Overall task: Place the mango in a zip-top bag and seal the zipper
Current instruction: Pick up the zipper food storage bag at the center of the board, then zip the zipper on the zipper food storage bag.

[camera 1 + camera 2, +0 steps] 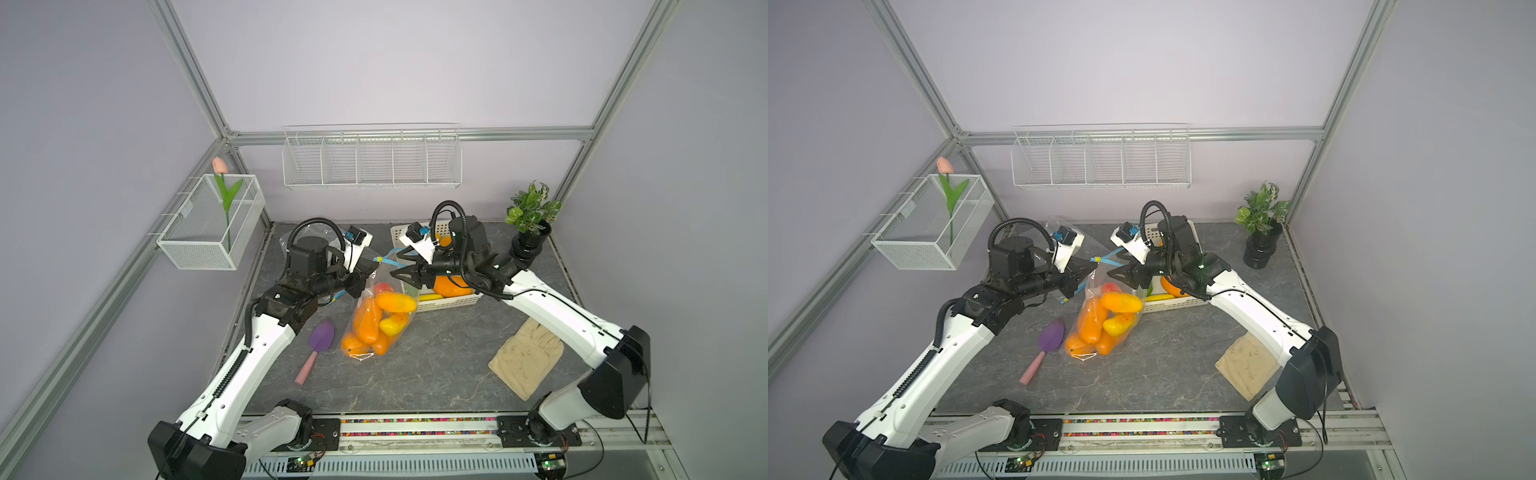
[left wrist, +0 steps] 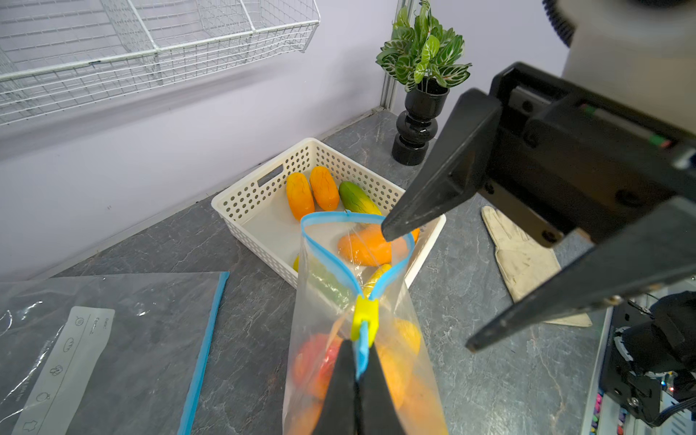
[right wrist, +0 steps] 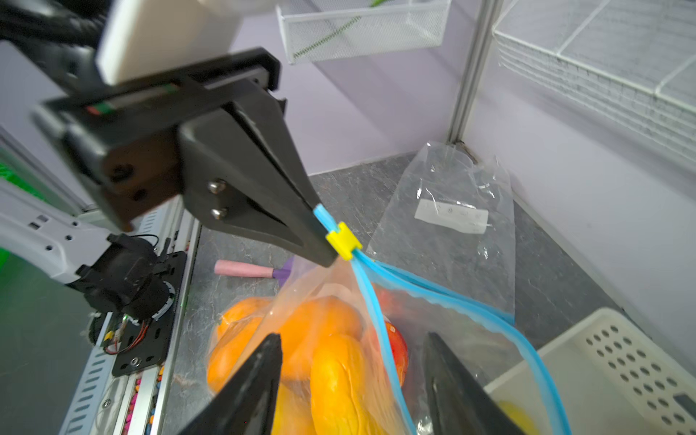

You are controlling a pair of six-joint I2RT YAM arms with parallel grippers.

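A clear zip-top bag with a blue zipper strip holds several orange and yellow mangoes; the topmost mango lies across the others. My left gripper is shut on the end of the blue strip, right behind the yellow slider, and holds the bag's top up. Beyond the slider the mouth gapes in a loop. My right gripper stands open over the bag with one side of the blue strip running between its fingers, not pinched. Both top views show the grippers facing each other.
A white perforated basket with more mangoes stands just behind the bag. A spare flat bag lies at the back left. A purple trowel lies left of the bag, a beige glove at the right, and a potted plant in the back right corner.
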